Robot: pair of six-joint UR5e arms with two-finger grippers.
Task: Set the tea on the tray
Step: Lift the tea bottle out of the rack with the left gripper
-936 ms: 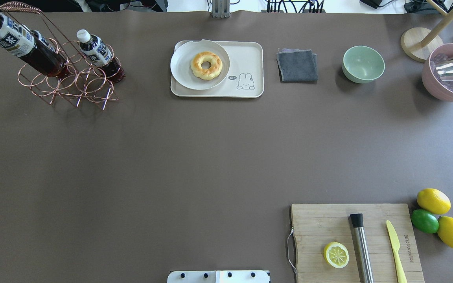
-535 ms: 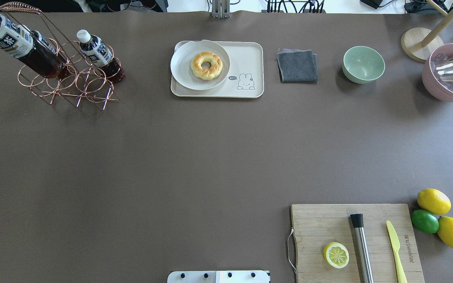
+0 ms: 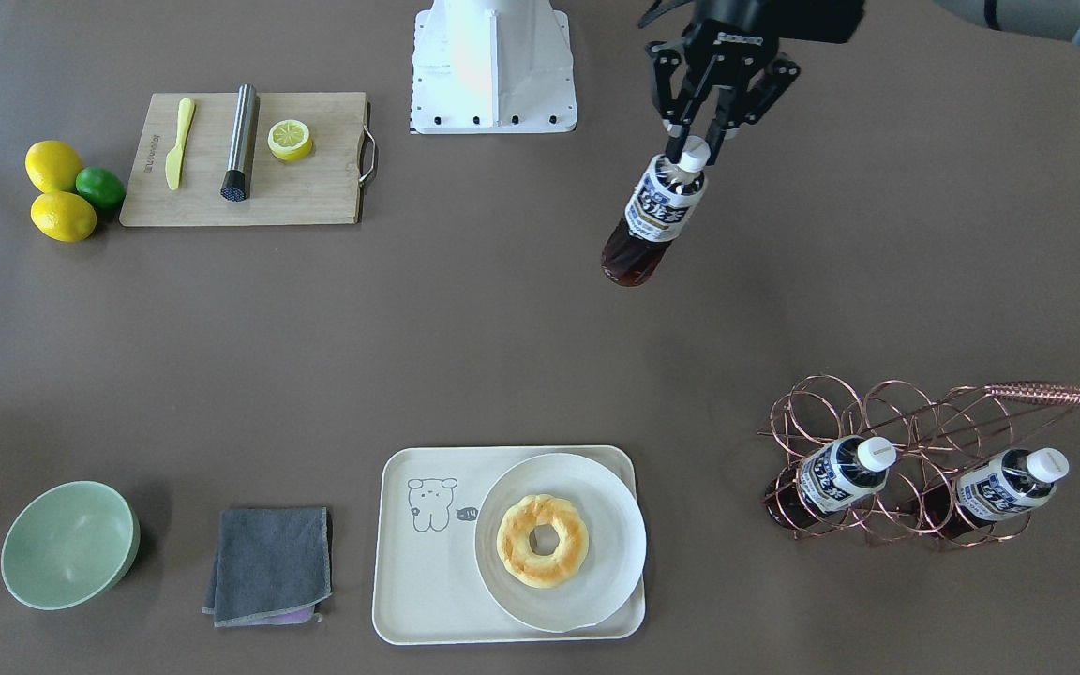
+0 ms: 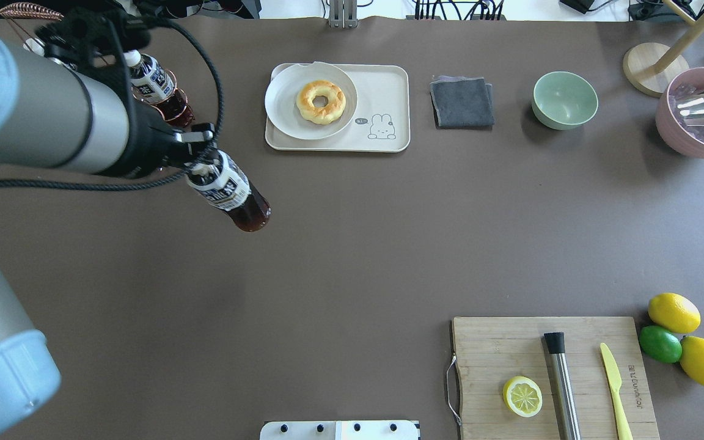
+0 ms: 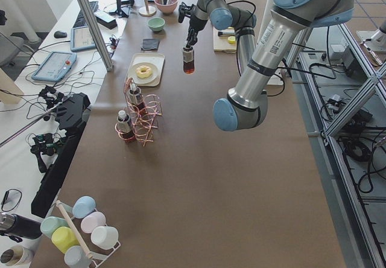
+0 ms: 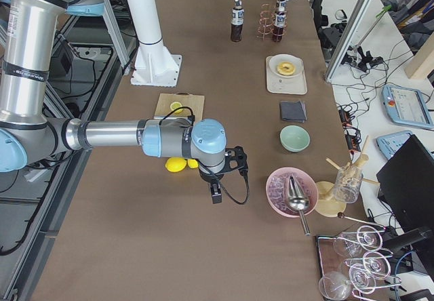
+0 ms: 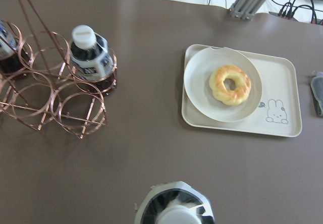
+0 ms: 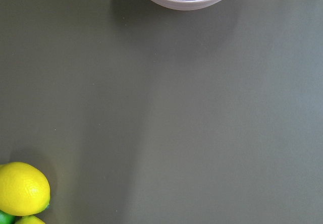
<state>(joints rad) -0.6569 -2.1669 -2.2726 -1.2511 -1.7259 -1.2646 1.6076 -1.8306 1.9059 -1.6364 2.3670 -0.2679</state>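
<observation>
Overhead, the left gripper (image 4: 201, 168) partly covers the tea (image 4: 233, 197).

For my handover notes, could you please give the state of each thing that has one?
left tool, shut on the tea's cap.
tea, capped, hanging from that tool.
right tool, cannot tell.
racked bottles, capped.
tray, carries the plate, no tea.
lemon half, cut face up.

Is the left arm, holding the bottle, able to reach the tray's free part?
Likely yes: nothing stands between the tea in the left end effector and the tray, whose end by the rabbit is free.
</observation>
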